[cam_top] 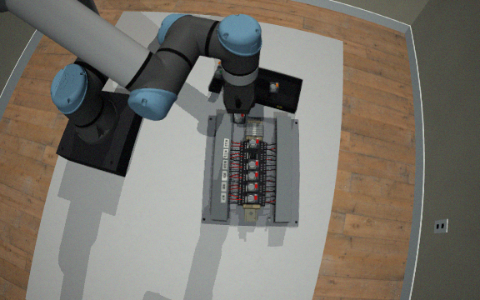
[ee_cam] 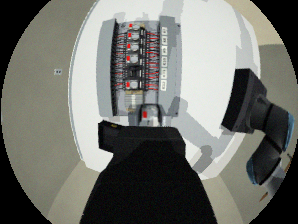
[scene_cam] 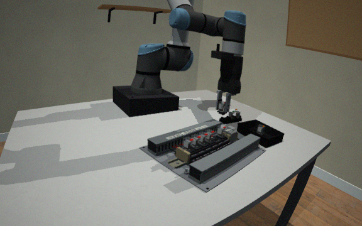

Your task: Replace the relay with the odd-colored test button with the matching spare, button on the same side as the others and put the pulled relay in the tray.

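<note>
My gripper (cam_top: 240, 117) (scene_cam: 222, 107) (ee_cam: 149, 109) is shut on a spare relay (cam_top: 242, 117) (scene_cam: 222, 109) (ee_cam: 144, 113) with a red button. It holds it in the air over the far end of the grey panel (cam_top: 207, 220) (scene_cam: 205, 189). The relay row (cam_top: 252, 175) (scene_cam: 200, 140) (ee_cam: 131, 63) runs down the panel's middle, and its relays show red buttons. One socket (cam_top: 251, 155) near the far end looks dark and empty. A relay with an orange button (cam_top: 273, 87) (scene_cam: 260, 128) lies in the black tray (cam_top: 291, 97) (scene_cam: 275, 139).
A small black stand (cam_top: 215, 85) (scene_cam: 228, 119) beside the tray carries another spare relay (cam_top: 219, 73) (scene_cam: 234, 113) with a green button. Two grey cable ducts (cam_top: 287, 175) (scene_cam: 223, 158) flank the row. The arm's black base (cam_top: 98, 137) (scene_cam: 144, 102) stands at the left.
</note>
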Controlling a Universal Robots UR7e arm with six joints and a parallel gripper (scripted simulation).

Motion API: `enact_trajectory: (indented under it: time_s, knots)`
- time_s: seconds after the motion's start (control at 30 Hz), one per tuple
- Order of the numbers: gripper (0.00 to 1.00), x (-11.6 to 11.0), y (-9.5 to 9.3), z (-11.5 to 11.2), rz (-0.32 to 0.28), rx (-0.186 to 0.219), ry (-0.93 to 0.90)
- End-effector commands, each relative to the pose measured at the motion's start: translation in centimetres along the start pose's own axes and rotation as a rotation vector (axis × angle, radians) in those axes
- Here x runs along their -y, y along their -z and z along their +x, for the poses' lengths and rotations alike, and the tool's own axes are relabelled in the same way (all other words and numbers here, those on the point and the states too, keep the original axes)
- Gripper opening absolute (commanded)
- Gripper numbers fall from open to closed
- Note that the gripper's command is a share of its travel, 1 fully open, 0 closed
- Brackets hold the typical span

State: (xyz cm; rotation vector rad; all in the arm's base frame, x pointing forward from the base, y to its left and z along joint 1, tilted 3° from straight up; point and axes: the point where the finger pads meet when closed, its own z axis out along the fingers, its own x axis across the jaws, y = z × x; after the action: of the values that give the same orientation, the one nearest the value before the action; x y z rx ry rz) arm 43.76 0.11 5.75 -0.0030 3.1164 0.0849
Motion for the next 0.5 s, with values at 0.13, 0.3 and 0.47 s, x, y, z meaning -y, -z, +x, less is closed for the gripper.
enact_trajectory:
  time_s: [0.13, 0.3, 0.47]
  knots:
    - [0.00, 1.3, -0.1, -0.8, -0.001, 0.001, 0.001]
    - [0.00, 5.6, -0.2, -3.1, -0.001, 0.001, 0.002]
    - [0.00, 5.6, -0.2, -3.1, -0.001, 0.001, 0.002]
